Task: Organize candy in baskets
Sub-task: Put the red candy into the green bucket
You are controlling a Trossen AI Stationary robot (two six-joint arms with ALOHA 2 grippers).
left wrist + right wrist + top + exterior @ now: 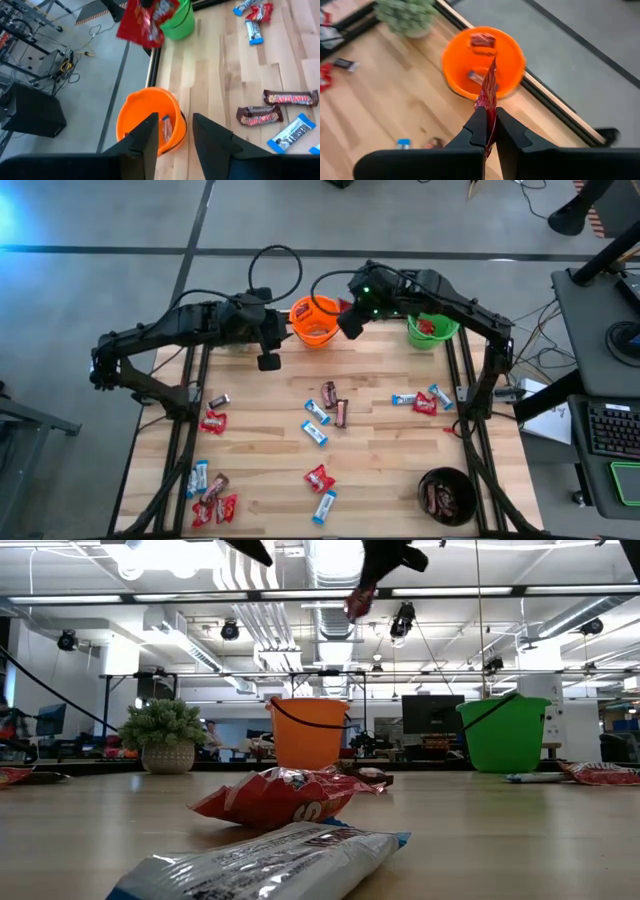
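My right gripper point(490, 112) is shut on a red candy point(489, 92) and hangs in the air just right of the orange basket point(482, 62). That basket point(313, 322) stands at the table's far edge with candies inside. My left gripper point(175, 125) is open and holds nothing. It hangs in the air just left of the orange basket point(147, 117) and points slantwise down at it. The green basket point(430, 330) stands farther right on the far edge. The black basket point(447, 495) stands at the near right corner. Several candies lie loose on the table. My right gripper pinches the red candy's flat wrapper point(488, 102) between its two fingers, edge-on. The fingers slant down from the table's right. The wrapper's free end point(358, 602) hangs below the fingertips, clear of the table and of the basket.
A small potted plant point(167, 735) stands on the far edge, left of the orange basket. Red, blue-and-white and brown candies point(325, 412) are scattered over the middle and the near left. The black basket holds brown candies, the green one a red candy.
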